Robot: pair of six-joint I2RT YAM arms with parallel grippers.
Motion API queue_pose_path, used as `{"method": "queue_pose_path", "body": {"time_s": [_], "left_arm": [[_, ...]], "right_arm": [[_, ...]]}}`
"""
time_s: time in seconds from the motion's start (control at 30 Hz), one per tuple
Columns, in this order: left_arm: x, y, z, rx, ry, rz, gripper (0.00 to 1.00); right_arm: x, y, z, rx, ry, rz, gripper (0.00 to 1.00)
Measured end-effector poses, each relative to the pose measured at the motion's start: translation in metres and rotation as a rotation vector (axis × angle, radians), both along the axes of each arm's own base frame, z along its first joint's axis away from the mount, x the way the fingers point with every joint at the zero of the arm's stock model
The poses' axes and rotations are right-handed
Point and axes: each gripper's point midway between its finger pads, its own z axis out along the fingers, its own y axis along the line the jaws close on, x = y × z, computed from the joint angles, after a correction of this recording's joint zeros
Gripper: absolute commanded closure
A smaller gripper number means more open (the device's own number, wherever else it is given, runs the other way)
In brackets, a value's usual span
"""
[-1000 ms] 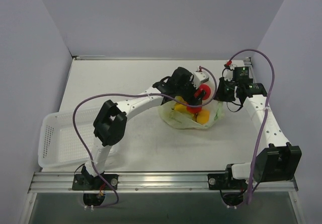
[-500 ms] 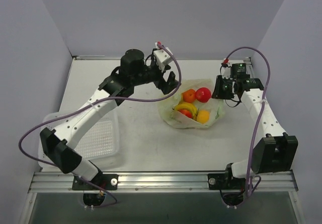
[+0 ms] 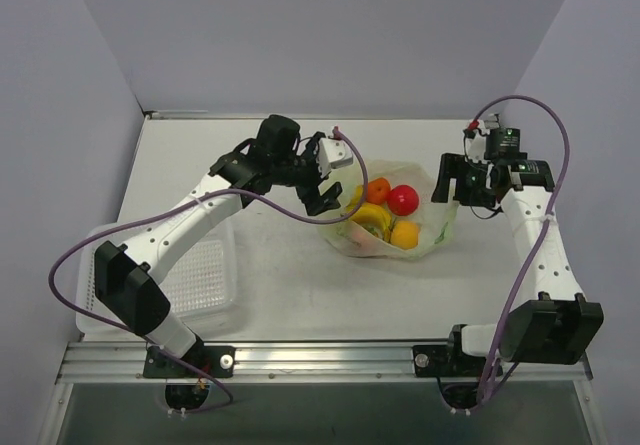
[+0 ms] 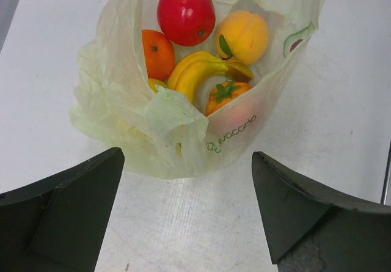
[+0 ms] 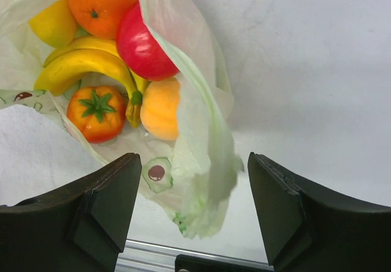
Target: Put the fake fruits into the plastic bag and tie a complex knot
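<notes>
Since a second ago, the left gripper (image 3: pixel 338 187) has been lifted off the thin translucent pale green plastic bag (image 3: pixel 435 227) and brought back to its left rim. Its jaws are spread wide on nothing. The glossy red plastic apple (image 3: pixel 403 199), then seen at that gripper, is now inside the bag. The right gripper (image 3: pixel 447 187) has been shifted slightly and is seen open in its wrist view, with the bag rim below it ungripped. Filling is judged done; the knot is not yet begun.

The bag is slumped mid-table, between the grippers. Its mouth gapes upward, and its long axis is judged to run roughly left to right. The small orange (image 3: pixel 378 190), yellow banana bunch (image 3: pixel 368 215) and yellow-orange round fruit (image 3: pixel 405 234) are packed beside the apple.
</notes>
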Motion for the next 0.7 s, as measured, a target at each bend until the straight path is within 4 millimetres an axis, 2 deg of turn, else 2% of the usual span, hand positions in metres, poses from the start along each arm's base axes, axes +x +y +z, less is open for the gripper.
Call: {"method": "queue_pose_path", "body": {"time_s": [0.13,0.23,0.27,0.3,0.33,0.47,0.7], "left_arm": [[-0.002,0.0,-0.003,0.019,-0.02,-0.034,0.03],[-0.004,-0.003,-0.006,0.027,-0.029,-0.056,0.03],[-0.004,-0.004,-0.008,0.03,-0.03,-0.064,0.04],[-0.004,-0.005,-0.01,0.033,-0.03,-0.073,0.05],[-0.004,-0.006,-0.012,0.037,-0.033,-0.084,0.07],[-0.004,-0.01,-0.017,0.049,-0.066,-0.143,0.09],[0.001,-0.016,-0.02,0.055,-0.111,-0.192,0.09]], "right_arm": [[-0.013,-0.017,0.006,-0.007,0.006,-0.045,0.27],[-0.021,-0.024,0.004,-0.007,0.027,-0.069,0.28],[-0.022,-0.026,0.002,-0.007,0.036,-0.075,0.32],[-0.024,-0.027,0.0,-0.006,0.045,-0.079,0.41],[-0.027,-0.028,-0.002,-0.003,0.058,-0.081,0.43],[-0.037,-0.025,-0.004,0.03,0.096,-0.079,0.52],[-0.049,-0.012,-0.01,0.102,0.148,-0.05,0.55]]}}
